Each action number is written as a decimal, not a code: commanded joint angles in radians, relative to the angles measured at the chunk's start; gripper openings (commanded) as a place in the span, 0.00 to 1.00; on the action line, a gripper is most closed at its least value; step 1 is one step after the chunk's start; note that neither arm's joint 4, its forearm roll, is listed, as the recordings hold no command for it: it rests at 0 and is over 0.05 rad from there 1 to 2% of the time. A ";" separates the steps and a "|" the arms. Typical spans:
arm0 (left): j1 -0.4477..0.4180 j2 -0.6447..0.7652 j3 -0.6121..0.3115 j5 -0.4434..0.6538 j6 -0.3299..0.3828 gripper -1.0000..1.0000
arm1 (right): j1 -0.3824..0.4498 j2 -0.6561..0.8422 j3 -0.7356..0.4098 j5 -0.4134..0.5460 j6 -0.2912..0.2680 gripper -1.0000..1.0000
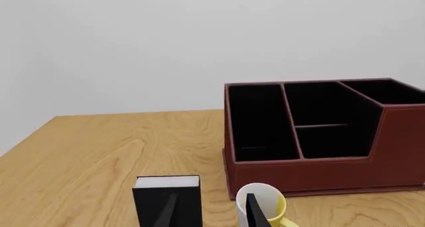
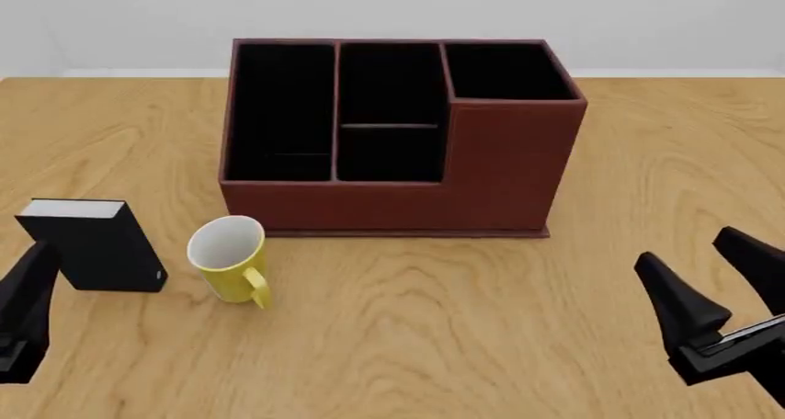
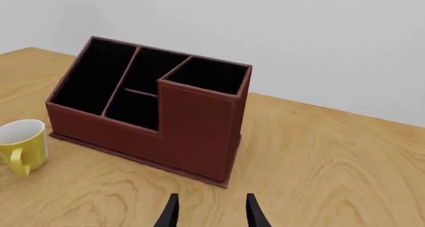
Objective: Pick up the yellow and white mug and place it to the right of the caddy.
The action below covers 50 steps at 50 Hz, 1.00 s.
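A: Left to right, what was on the table (image 2: pixel 405 345)?
B: Left gripper (image 1: pixel 207 213) low at the near-left edge, fingers spread, holding nothing. Black block (image 2: pixel 98 244) just ahead of it. Then the yellow and white mug (image 2: pixel 230 256), upright, mouth up, handle toward the near side. It stood left-front of the caddy (image 2: pixel 399 143), close but apart.
A: Right side?
B: Right gripper (image 2: pixel 718 290) near-right, jaws parted, empty. Bare table to the caddy's right.
A: How would the mug handle?
B: My read: ceramic, rigid, light, glazed so slippery, and it'd chip if dropped. Best hold looked like pinching the rim wall, one finger inside, away from the handle. The left arm was closer to it.
A: Risk?
B: Clipping the black block going in, maybe.
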 commanded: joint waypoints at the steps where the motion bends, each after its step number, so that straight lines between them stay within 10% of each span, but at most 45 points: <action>1: -0.006 0.000 -0.006 0.002 -0.001 1.00 | 0.048 0.087 0.001 -0.083 -0.004 1.00; 50: -0.014 0.000 0.002 -0.007 -0.004 1.00 | 0.170 0.430 0.002 -0.408 -0.006 1.00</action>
